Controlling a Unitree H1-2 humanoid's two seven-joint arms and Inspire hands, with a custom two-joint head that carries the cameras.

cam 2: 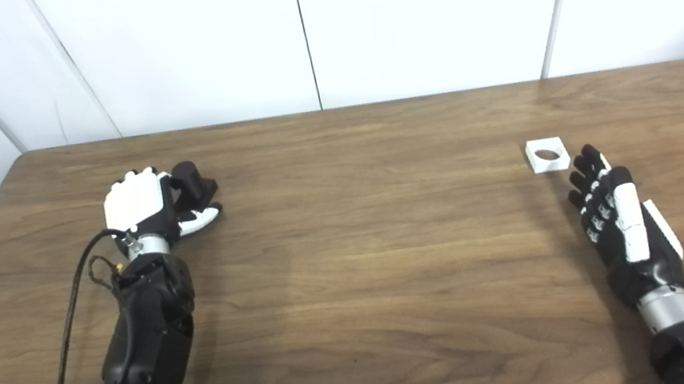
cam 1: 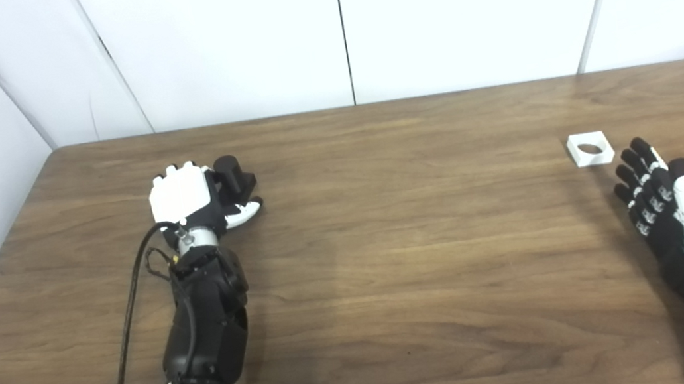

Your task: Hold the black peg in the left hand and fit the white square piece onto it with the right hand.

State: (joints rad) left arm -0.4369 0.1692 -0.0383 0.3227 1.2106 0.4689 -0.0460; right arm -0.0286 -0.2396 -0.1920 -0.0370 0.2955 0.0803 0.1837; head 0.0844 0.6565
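Lying flat, white square piece [cam 1: 590, 148] shows a round hole.

My left hand [cam 1: 185, 197] has a white back shell; my right hand [cam 1: 676, 215] black fingers, white thumb. Silver wrists, black forearms — a black cable [cam 1: 127, 329] loops beside the left.

Two head cameras side by side look down across the table [cam 1: 394, 278]; both share nearly the whole scene.
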